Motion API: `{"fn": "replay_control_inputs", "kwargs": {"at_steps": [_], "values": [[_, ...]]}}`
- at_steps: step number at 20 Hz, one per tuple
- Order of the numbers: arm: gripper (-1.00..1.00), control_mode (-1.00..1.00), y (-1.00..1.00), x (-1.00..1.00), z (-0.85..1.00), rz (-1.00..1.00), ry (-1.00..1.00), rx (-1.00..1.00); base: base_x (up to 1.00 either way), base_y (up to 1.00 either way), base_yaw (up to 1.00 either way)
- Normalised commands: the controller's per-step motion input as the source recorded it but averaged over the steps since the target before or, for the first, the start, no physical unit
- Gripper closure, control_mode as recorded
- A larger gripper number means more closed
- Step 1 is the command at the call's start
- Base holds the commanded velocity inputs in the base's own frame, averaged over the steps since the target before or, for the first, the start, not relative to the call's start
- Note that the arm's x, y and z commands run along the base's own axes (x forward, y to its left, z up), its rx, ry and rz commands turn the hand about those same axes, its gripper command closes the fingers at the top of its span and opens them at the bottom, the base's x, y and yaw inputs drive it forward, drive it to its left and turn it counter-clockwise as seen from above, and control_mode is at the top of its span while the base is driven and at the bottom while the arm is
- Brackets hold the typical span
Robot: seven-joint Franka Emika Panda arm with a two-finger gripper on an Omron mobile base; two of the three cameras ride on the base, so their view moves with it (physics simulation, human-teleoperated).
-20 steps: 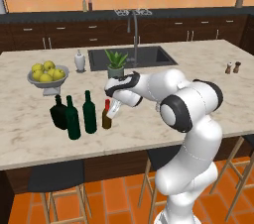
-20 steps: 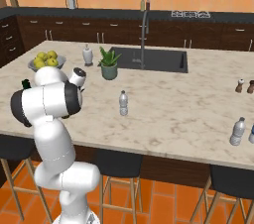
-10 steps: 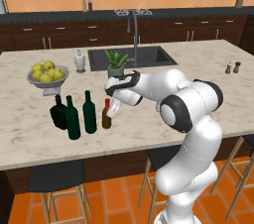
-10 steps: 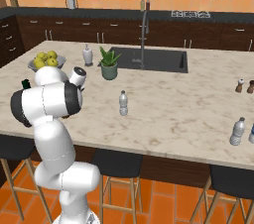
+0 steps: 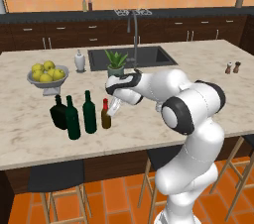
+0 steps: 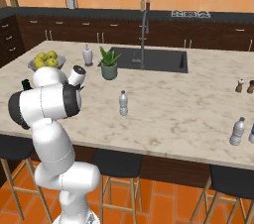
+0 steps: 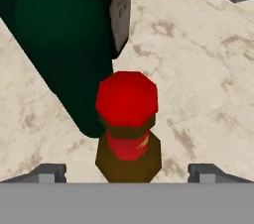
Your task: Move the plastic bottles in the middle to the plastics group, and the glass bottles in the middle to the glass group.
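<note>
While the white arm bends low over the right half of the left base view, its pincer hangs just above and to the right of the brown bottle, jaws spread wide and clasping nothing. In the hand view the two finger tips sit far apart at the bottom corners, with the brown bottle's red cap standing free between them, upright on the pale marble worktop. Just left of it in the left base view stands a tall green bottle, then a second green bottle and a squat black flask, all close together near the front edge of the worktop. Behind them, toward the upper left, sit a bowl of lemons and a white dispenser; a potted plant stands by the sink. In the right base view a small clear bottle stands alone at mid-frame, well apart from the arm, and another clear bottle stands near the right edge.
</note>
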Motion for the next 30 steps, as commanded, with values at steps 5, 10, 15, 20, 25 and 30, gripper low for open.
{"fn": "replay_control_inputs", "kwargs": {"at_steps": [5, 10, 15, 20, 25, 30], "values": [[-1.0, -1.0, -0.49, -0.28, 0.62, -0.04, -0.11, 0.06, 0.0, 0.0, 0.0], [-1.0, -1.0, -0.67, -0.24, 0.55, -0.07, -0.07, 0.05, 0.0, 0.0, 0.0], [-1.0, -1.0, -0.75, -0.18, 0.56, -0.13, -0.02, 0.03, 0.0, 0.0, 0.0], [-1.0, -1.0, -0.52, -0.01, 0.56, -0.32, 0.05, -0.13, 0.0, 0.0, 0.0], [-1.0, -1.0, -0.22, 0.06, 0.41, -0.44, 0.2, -0.24, 0.0, 0.0, 0.0], [-1.0, -1.0, -0.52, 0.22, 0.11, -0.45, 0.36, -0.08, 0.0, 0.0, 0.0]]}}
